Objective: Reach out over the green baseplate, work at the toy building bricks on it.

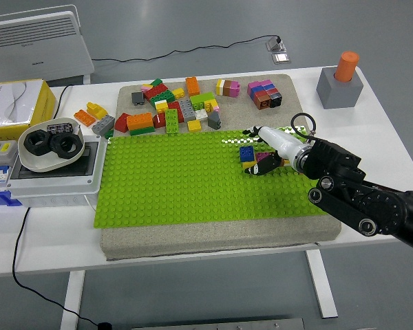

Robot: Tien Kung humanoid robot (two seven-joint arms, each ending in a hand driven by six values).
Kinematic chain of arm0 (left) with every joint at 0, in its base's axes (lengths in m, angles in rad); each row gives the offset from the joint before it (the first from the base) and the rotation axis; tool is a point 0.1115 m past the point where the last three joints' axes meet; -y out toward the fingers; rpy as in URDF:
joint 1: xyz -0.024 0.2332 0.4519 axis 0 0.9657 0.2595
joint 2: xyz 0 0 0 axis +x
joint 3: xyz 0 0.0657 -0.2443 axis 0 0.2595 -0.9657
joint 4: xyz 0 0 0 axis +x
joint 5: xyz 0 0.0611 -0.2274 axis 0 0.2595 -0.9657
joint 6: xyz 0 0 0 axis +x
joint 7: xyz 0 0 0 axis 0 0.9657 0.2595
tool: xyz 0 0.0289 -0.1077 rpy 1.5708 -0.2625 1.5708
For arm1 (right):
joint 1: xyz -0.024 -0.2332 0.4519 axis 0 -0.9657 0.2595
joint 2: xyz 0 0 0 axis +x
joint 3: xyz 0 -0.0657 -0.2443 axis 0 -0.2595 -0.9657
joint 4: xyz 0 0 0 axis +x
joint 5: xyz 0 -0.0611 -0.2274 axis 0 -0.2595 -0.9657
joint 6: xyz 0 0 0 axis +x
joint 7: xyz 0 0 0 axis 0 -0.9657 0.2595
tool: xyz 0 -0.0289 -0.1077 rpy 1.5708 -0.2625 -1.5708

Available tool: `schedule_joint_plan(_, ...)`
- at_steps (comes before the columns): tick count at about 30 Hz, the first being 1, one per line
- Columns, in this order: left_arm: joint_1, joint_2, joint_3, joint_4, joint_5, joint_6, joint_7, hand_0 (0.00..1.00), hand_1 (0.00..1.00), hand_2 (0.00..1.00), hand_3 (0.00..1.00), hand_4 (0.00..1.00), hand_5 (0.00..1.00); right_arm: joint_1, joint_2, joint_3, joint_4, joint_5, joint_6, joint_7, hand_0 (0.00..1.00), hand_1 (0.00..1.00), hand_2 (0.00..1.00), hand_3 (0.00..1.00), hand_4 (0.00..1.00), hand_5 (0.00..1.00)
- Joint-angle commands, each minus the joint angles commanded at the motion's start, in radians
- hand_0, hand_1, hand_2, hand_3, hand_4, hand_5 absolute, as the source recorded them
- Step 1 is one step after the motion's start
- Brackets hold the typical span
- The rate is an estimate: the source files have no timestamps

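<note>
1. Presently we log our right hand (263,152) reaching in from the right edge over the green baseplate (193,182), its white-cased palm and dark fingers resting at a small cluster of bricks (251,159) (blue, yellow, pink) on the plate's upper right area. The fingers are spread open around the cluster; whether they truly clamp it we cannot tell.
2. Our black right arm (365,199) lies across the plate's right edge, toward the lower right corner.
3. Baseplate: lies flat on a tan foam pad (213,237) on the white table (392,148).
4. Loose bricks (172,106): a mixed pile of red, orange, yellow, green and grey, on the pad just behind the plate's far edge; a stacked multicoloured block (265,93) sits to their right.
5. Grey block with orange cylinder (340,81): far right of the table, well apart from the plate.
6. Left side: white tray holding black ring parts (49,144), a yellow box (17,103) behind it.
</note>
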Motion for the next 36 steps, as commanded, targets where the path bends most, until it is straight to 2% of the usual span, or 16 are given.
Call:
schedule_joint_plan(5,0.001,-0.001,-0.002,0.000,0.000,0.000,0.001,0.748,0.626,0.569,0.577,0.394,0.156,-0.003,-0.019,0.020,0.081,-0.108,-0.037,-0.016,0.881,0.882,0.924,0.901,0.932,0.217)
schedule_joint_plan(6,0.001,-0.002,-0.003,0.000,0.001,0.000,0.001,0.748,0.624,0.569,0.578,0.385,0.148,-0.003,-0.022,0.023,0.098,-0.133,-0.047,-0.017,0.898,0.886,0.915,0.728,0.998,0.542)
schedule_joint_plan(9,0.001,-0.004,-0.009,0.000,0.006,0.000,0.003,0.748,0.624,0.569,0.578,0.385,0.148,-0.011,-0.035,0.030,0.174,-0.245,-0.103,-0.013,0.898,0.886,0.915,0.728,0.998,0.542)
schedule_joint_plan(11,0.002,-0.005,-0.012,0.000,0.011,0.000,0.005,0.748,0.624,0.569,0.578,0.385,0.148,-0.015,-0.041,0.024,0.211,-0.302,-0.114,-0.015,0.898,0.886,0.915,0.728,0.998,0.542)
schedule_joint_plan(12,0.002,-0.006,-0.014,0.000,0.014,-0.001,0.006,0.748,0.624,0.568,0.577,0.385,0.149,-0.018,-0.043,0.020,0.228,-0.329,-0.116,-0.017,0.919,0.894,0.915,0.624,0.998,0.624)
schedule_joint_plan(15,0.003,-0.008,-0.022,0.000,0.024,-0.001,0.008,0.748,0.624,0.568,0.577,0.385,0.149,-0.028,-0.047,0.000,0.253,-0.413,-0.111,-0.027,0.919,0.894,0.915,0.624,0.998,0.624)
schedule_joint_plan(21,0.005,-0.010,-0.038,0.000,0.046,-0.003,0.013,0.748,0.623,0.568,0.577,0.386,0.150,-0.039,-0.043,-0.024,0.245,-0.515,-0.105,-0.035,0.925,0.901,0.922,0.621,0.998,0.628)
schedule_joint_plan(36,0.001,-0.010,-0.050,0.000,0.060,0.000,0.012,0.748,0.623,0.568,0.576,0.387,0.159,-0.050,-0.034,-0.037,0.182,-0.522,-0.099,-0.037,0.925,0.897,0.924,0.630,0.998,0.636)
